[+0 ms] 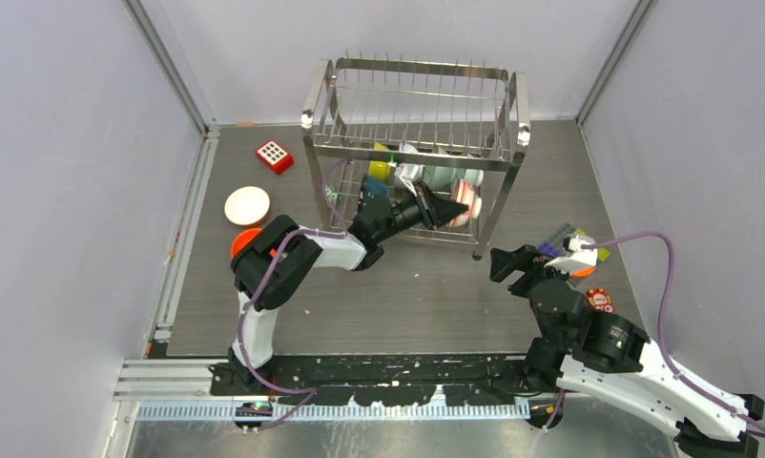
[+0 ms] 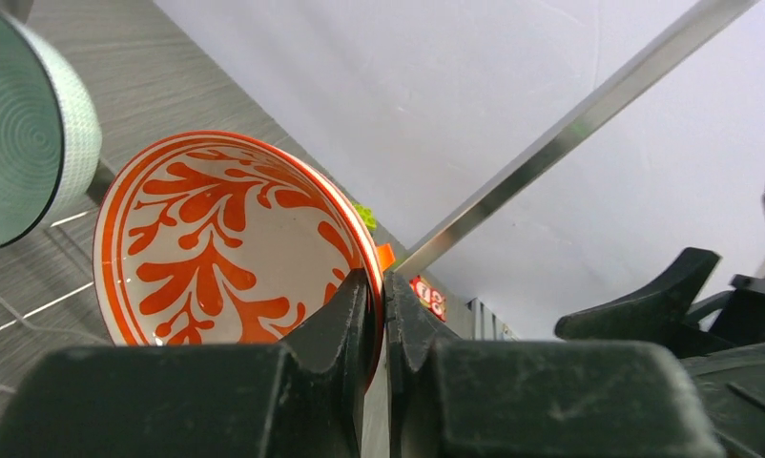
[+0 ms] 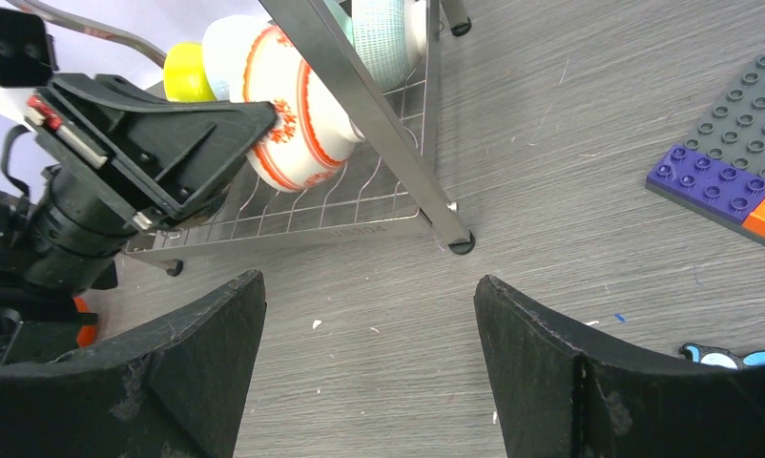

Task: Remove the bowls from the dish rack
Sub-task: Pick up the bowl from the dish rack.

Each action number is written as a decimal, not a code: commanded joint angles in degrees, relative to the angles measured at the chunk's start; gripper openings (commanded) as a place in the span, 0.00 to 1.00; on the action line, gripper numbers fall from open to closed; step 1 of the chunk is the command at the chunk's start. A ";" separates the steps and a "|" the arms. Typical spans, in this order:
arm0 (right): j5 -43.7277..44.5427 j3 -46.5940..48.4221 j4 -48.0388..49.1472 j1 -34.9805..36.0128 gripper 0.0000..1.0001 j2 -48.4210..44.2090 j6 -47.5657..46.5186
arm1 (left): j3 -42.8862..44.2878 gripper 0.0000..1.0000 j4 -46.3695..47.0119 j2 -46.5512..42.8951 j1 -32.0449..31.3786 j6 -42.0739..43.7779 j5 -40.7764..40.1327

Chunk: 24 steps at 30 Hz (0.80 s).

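The left hand (image 2: 379, 286) is seen clenched on the rim of the red-and-white patterned bowl (image 2: 217, 248), one finger pressed inside the rim and the other outside it, with only the thin edge of the bowl between them. The bowl is held on edge, its leafy painted inside turned toward the wrist camera. From the right wrist view it is placed inside the lower tier of the dish rack (image 1: 417, 95), above the wire floor and just behind the right front corner post (image 3: 360, 86). Whether it is touching the wire floor cannot be told.

Just beside it, deeper in the same tier, a pale teal bowl (image 3: 379, 33) is stood on edge. A yellow bowl (image 3: 188, 74) is glimpsed farther along the tier, behind the left hand. The left arm is stretched from its base up to the front of the rack.

The right hand (image 3: 369, 296) is held wide apart over the bare tabletop (image 1: 407, 296), with nothing between its fingers, a little in front of the rack's right front foot. Flat toy bricks (image 3: 732, 162) in grey, purple and orange are laid to its right.

On the left side of the tabletop, a white bowl (image 1: 247, 205) and an orange bowl (image 1: 245, 240) are set close together, the orange one partly hidden by the left arm. A red square block with white dots (image 1: 275, 156) is set farther back, near the rack's left end.
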 commanded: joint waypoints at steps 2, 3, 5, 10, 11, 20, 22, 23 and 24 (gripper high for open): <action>0.85 1.03 0.34 -0.01 0.84 -0.55 1.39 | -0.41 0.00 8.13 -6.52 0.45 0.61 0.26; 0.89 1.11 0.25 0.02 0.84 -0.57 1.39 | -0.65 0.00 8.26 -6.93 0.45 0.44 0.34; 0.90 1.37 0.08 -0.02 0.84 -0.63 1.42 | -1.31 0.00 8.55 -7.71 0.49 0.21 0.54; 0.94 1.78 -0.21 0.03 0.84 -1.06 1.37 | -3.89 0.00 9.39 -10.13 0.45 -0.56 1.21; 0.85 1.86 -0.16 -0.01 0.84 -1.07 1.20 | -4.67 0.00 9.65 -10.68 0.45 -0.72 1.13; 0.86 1.93 1.52 0.02 0.84 -0.10 -0.07 | -11.21 0.00 9.94 -15.93 -0.79 -0.45 1.49; 0.65 1.96 2.17 0.03 0.84 0.33 -0.23 | -11.96 0.00 9.46 -16.92 -1.43 0.10 1.68; 0.52 2.02 2.44 0.04 0.84 0.64 -0.27 | -12.36 0.00 9.13 -17.58 -1.83 0.29 1.71; 0.32 1.99 2.70 -0.04 0.84 0.93 -0.27 | -12.79 0.00 8.74 -18.12 -2.22 0.50 1.67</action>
